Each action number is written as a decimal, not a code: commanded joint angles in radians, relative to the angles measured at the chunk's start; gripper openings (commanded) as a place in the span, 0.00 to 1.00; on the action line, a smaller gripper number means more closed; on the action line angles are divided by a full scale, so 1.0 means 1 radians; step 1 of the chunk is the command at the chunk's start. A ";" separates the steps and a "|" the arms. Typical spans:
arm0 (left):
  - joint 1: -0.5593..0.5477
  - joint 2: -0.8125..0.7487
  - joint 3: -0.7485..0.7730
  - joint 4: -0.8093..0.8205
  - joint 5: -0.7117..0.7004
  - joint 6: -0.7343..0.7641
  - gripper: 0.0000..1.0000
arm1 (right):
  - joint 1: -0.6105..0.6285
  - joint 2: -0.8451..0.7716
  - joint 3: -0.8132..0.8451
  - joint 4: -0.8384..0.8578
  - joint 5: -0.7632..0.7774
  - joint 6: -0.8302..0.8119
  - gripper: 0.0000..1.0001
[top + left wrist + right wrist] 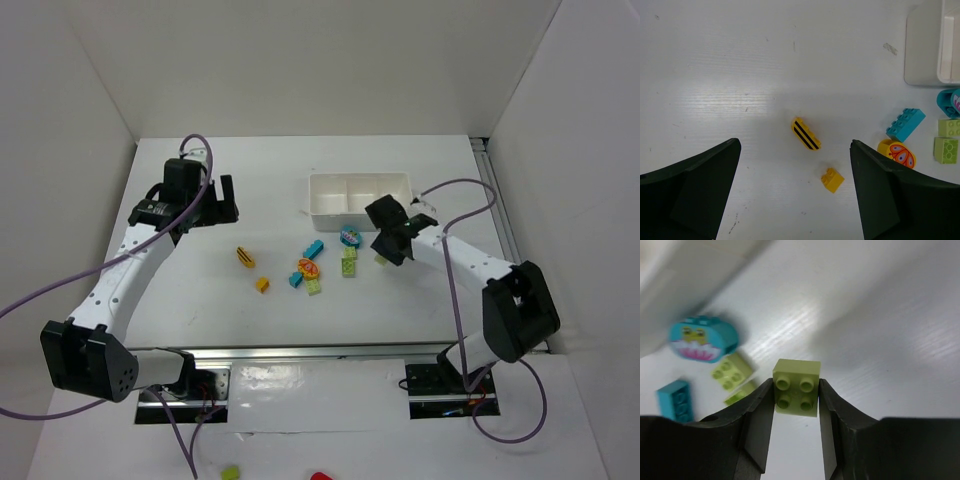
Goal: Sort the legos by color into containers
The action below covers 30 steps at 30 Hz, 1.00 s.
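My right gripper (385, 255) is shut on a lime green lego (796, 387), held above the table just right of the brick cluster. The white tray (360, 192) with its compartments stands behind it. On the table lie a striped yellow brick (805, 134), a small yellow brick (832, 180), a cyan brick (905, 124), a round orange piece (896, 152), a cyan animal piece (702, 339) and lime green bricks (946, 149). My left gripper (795, 190) is open and empty, high above the yellow bricks, at the table's left in the top view (215, 205).
White walls enclose the table on the left, back and right. A metal rail (500, 200) runs along the right edge. Cables loop from both arms. A green and a red piece (230, 472) lie on the floor in front.
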 commanded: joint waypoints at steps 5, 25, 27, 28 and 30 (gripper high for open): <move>-0.002 0.028 0.031 -0.007 0.055 -0.024 1.00 | -0.033 0.046 0.329 0.018 0.057 -0.301 0.40; -0.002 0.058 0.093 -0.076 0.029 -0.033 1.00 | -0.132 0.497 0.770 0.130 -0.006 -0.499 0.79; -0.002 0.058 0.093 -0.076 0.029 -0.033 1.00 | -0.132 0.473 0.756 0.130 0.003 -0.512 0.82; -0.002 0.058 0.103 -0.085 0.029 -0.033 1.00 | -0.132 0.453 0.742 0.130 0.017 -0.526 0.82; -0.002 0.058 0.104 -0.085 0.029 -0.033 1.00 | -0.122 0.370 0.677 0.150 0.017 -0.545 0.82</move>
